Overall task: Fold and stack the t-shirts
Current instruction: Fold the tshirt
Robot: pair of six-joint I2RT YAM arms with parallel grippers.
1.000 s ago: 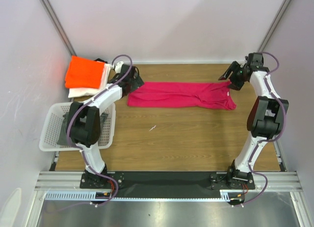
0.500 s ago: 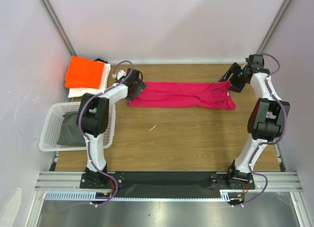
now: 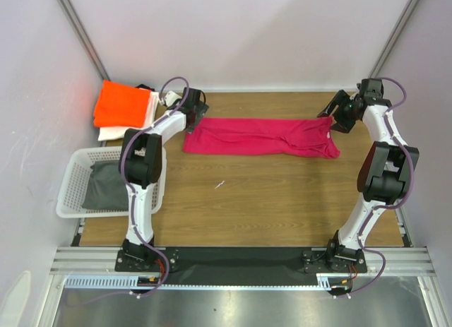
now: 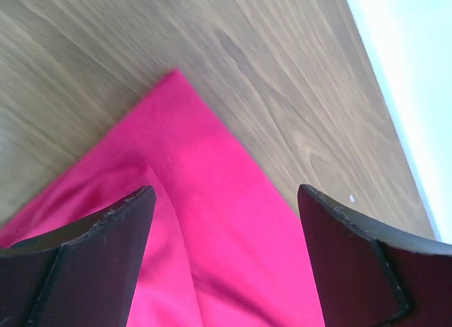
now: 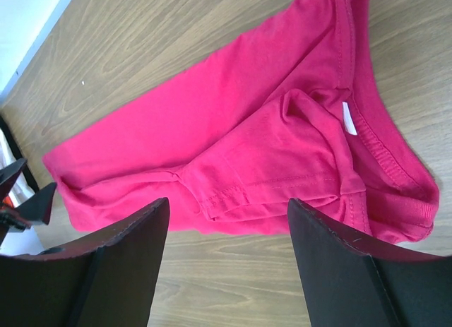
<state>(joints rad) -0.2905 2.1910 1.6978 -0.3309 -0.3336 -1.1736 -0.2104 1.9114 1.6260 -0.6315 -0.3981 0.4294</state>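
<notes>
A magenta-pink t-shirt [image 3: 261, 136] lies folded into a long strip across the far part of the table, neck end to the right. My left gripper [image 3: 195, 116] hovers open over the strip's left corner [image 4: 212, 221], holding nothing. At the other end my right gripper [image 3: 332, 119] is open above the collar end [image 5: 282, 143], sleeves folded in, nothing between its fingers. An orange t-shirt [image 3: 121, 104] lies folded on top of a white one [image 3: 127, 131] at the far left corner.
A white lattice basket [image 3: 74, 182] with a dark grey cloth [image 3: 106, 187] inside stands at the left edge. The booth walls rise close behind the shirt and at both sides.
The left arm has swung its elbow in toward the table and the gripper moved slightly back over the shirt's left corner. The right gripper shifted slightly. The pink shirt has not moved.
</notes>
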